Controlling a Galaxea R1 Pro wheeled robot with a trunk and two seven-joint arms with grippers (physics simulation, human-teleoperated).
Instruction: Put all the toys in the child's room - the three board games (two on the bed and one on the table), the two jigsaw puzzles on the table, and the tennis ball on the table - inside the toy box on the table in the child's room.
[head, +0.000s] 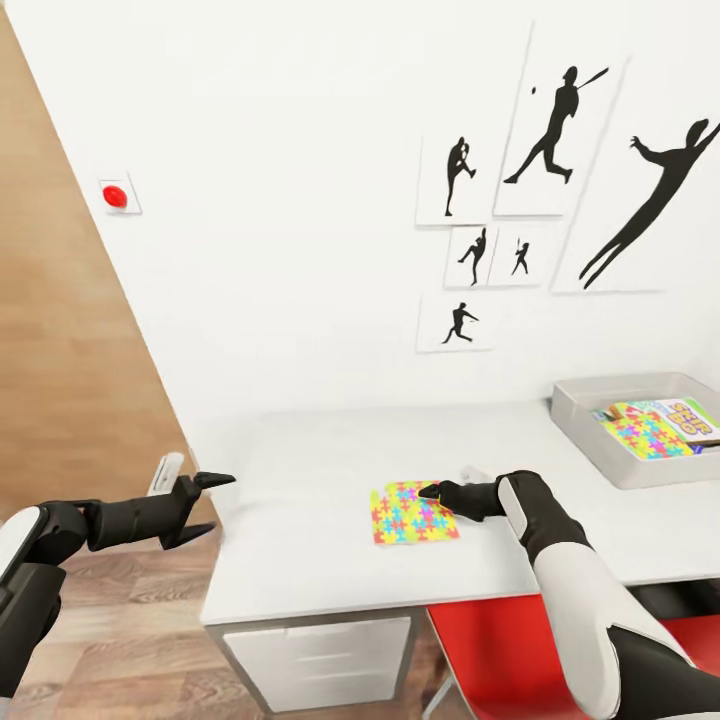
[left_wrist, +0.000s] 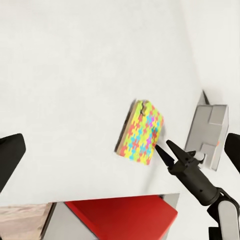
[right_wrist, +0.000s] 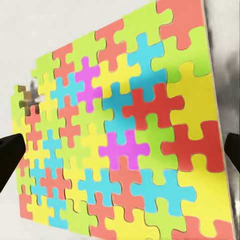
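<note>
A colourful jigsaw puzzle (head: 410, 514) lies flat on the white table (head: 300, 480), near its front edge. My right gripper (head: 432, 491) hovers open just over the puzzle's far right corner, and its dark fingertips (right_wrist: 10, 161) flank the puzzle (right_wrist: 125, 140). The grey toy box (head: 585, 420) stands at the table's right end and holds another jigsaw puzzle (head: 645, 434) and a board game (head: 692, 416). My left gripper (head: 205, 508) hangs open and holds nothing, off the table's left edge. From there I see the puzzle (left_wrist: 141, 132), the right gripper (left_wrist: 164, 150) and the toy box (left_wrist: 210, 130).
A red chair (head: 520, 640) is tucked under the table's front, beside a white drawer unit (head: 320, 660). Black silhouette pictures (head: 545, 130) hang on the white wall behind. A wood-panelled wall (head: 60, 380) closes the left side.
</note>
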